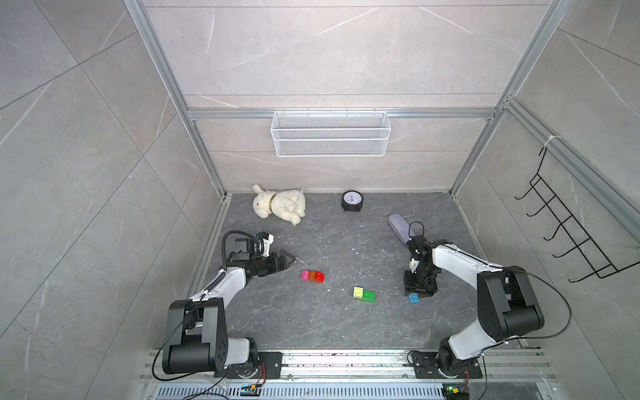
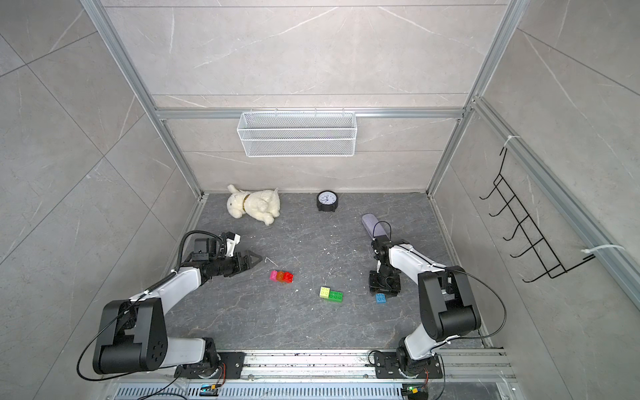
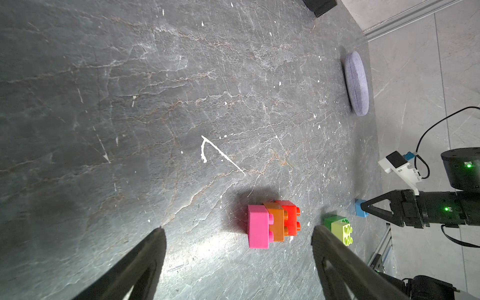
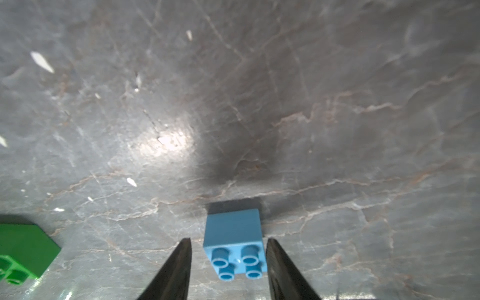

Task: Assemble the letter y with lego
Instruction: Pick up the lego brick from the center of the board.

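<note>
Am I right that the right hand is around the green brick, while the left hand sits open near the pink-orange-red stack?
Not quite: the right wrist view shows the right hand around the blue brick instead. The left hand does sit open near the pink-orange-red stack.

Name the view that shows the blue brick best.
The right wrist view: the blue brick sits close, studs clear, between the right gripper's fingers. In both top views the brick is tiny; the left wrist view shows it partly behind that gripper.
</note>
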Available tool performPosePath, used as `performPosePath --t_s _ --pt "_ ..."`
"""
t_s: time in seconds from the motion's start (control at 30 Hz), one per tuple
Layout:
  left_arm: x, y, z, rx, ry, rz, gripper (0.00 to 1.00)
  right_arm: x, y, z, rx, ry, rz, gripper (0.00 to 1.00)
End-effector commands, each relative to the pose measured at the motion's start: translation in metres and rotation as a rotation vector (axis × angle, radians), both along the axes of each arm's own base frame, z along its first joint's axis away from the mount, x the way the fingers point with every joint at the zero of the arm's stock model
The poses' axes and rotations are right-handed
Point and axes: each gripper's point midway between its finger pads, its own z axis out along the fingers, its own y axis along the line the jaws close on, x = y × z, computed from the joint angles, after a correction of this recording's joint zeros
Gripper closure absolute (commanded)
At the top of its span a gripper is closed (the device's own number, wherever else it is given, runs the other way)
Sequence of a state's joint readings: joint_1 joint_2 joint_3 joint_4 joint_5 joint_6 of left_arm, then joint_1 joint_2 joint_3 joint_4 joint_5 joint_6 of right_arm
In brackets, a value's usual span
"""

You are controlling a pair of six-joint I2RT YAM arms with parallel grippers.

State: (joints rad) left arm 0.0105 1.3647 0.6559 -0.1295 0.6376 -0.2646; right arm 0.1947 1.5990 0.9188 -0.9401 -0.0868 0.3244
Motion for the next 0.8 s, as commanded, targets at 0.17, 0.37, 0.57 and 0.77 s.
performPosePath --t_s 0.17,0.37,0.57,0.77 --pt "0.0073 -0.003 0.0126 -0.003 -0.041 -0.025 0.09 -0.0147 0.0002 -0.0061 0.008 0.067 0.009 0.56" --pt "0.0073 -0.0031 0.0128 -0.002 -0.042 -0.025 0.09 -0.0173 0.0003 -0.0082 0.0 0.079 0.013 0.54" --pt "0.0073 -0.0029 0.0133 -0.003 -0.043 -0.025 0.09 -0.0183 -0.0016 -0.0086 -0.02 0.086 0.025 0.56" --pt "0.0075 -0.0027 0.0133 0.0 -0.045 -0.024 0.09 -0.0136 -0.0018 -0.0014 -0.038 0.057 0.054 0.63"
